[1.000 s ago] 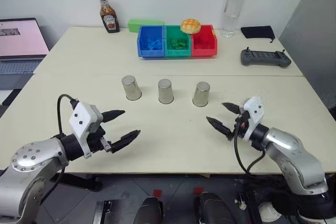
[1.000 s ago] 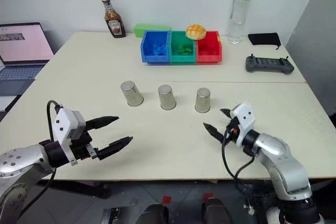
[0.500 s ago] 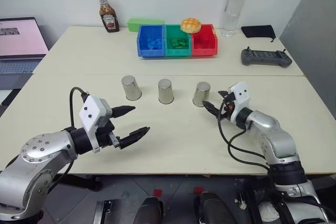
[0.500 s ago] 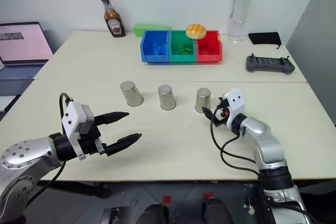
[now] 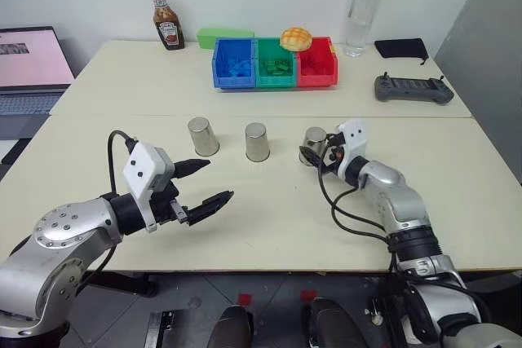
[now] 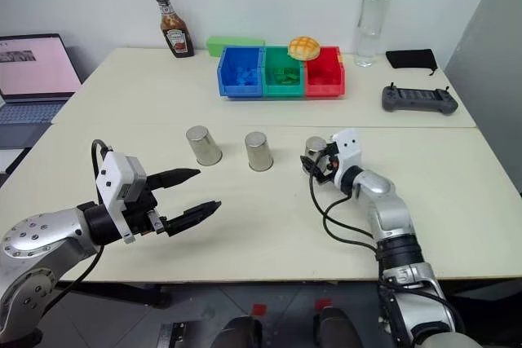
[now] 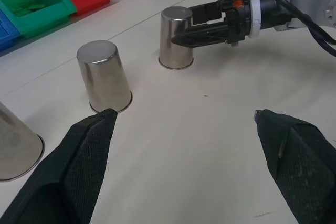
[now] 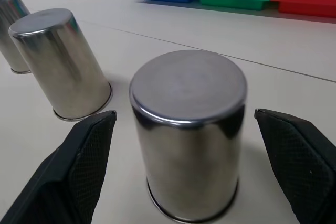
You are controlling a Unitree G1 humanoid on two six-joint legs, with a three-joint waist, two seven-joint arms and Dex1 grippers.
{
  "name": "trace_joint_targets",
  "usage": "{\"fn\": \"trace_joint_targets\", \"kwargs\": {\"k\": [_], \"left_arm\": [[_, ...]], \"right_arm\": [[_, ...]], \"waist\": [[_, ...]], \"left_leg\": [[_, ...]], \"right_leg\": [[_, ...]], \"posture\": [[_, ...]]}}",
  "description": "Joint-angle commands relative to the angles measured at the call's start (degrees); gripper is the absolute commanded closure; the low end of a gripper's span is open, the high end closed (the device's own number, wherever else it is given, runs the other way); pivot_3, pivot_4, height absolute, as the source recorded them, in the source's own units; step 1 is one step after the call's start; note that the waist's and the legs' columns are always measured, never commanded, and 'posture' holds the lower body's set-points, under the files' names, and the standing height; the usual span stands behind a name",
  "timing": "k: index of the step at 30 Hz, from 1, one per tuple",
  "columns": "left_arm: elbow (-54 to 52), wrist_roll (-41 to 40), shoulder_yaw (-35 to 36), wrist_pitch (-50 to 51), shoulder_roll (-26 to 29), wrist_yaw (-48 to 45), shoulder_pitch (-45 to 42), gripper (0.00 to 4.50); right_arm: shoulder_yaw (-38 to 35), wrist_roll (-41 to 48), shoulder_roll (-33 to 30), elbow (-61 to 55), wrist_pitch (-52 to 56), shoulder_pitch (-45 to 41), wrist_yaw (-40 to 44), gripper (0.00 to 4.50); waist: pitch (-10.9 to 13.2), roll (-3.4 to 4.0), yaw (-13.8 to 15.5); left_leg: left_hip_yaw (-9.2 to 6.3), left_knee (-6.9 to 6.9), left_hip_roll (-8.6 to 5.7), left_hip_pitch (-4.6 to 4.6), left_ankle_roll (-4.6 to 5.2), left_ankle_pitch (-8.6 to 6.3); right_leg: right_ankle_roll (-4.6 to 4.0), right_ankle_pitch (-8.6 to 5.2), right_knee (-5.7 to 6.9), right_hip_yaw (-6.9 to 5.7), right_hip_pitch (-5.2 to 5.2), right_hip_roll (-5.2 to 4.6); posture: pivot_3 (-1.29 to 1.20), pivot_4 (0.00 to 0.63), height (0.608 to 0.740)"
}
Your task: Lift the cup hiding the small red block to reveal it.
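Three identical silver cups stand upside down in a row on the table: the left cup, the middle cup and the right cup. My right gripper is open and level, one finger on each side of the right cup, with a gap on both sides. My left gripper hovers open over the front left of the table, short of the cups, holding nothing. The small red block is hidden, and I cannot tell which cup covers it.
At the back stand a blue bin, a green bin and a red bin with a bun on top. A ketchup bottle, a water bottle, a black controller and a laptop sit around the edges.
My right gripper has reached forward and to the left, from the bare table to straddling the right cup. The left gripper has stayed about where it was, still open.
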Motion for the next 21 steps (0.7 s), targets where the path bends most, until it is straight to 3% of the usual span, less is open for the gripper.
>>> {"fn": "trace_joint_targets", "kwargs": {"k": [1, 3, 12, 21], "left_arm": [[-0.97, -0.52, 0.63, -0.40, 0.47, 0.03, -0.12, 0.00], [-0.90, -0.37, 0.72, -0.52, 0.57, -0.03, -0.02, 0.00], [-0.35, 0.52, 0.36, -1.36, 0.23, -0.08, 0.48, 0.00], [1.23, 1.70, 0.02, -2.54, 0.18, -0.73, 0.56, 0.00]], "right_arm": [[-0.50, -0.75, 0.79, 1.59, -3.50, -1.93, 0.27, 0.01], [-0.85, -0.68, 1.11, 2.55, -4.27, -2.30, 0.27, 0.01], [-0.43, -0.76, 1.28, 1.85, -5.07, -1.53, 1.58, 1.83], [0.58, -1.44, 0.64, -5.93, -8.77, -0.96, 3.64, 1.86]], "waist": [[0.00, 0.00, -0.01], [0.00, 0.00, -0.02], [0.00, 0.01, -0.01], [0.02, 0.03, 0.00]], "left_leg": [[0.00, 0.00, -0.01, 0.00, 0.00, 0.00], [-0.01, 0.00, 0.00, 0.00, 0.00, 0.00], [-0.01, 0.00, 0.00, 0.00, 0.00, 0.00], [-0.01, -0.01, 0.01, -0.01, 0.00, 0.00]], "right_leg": [[0.00, 0.00, 0.00, -0.01, 0.00, 0.00], [0.00, 0.00, 0.00, -0.01, 0.00, 0.00], [0.00, 0.00, 0.01, -0.01, 0.00, 0.00], [0.00, 0.00, 0.01, -0.01, -0.02, 0.00]], "posture": [[0.00, 0.150, 0.740], [0.00, 0.150, 0.740], [0.00, 0.150, 0.740], [0.00, 0.150, 0.740]]}}
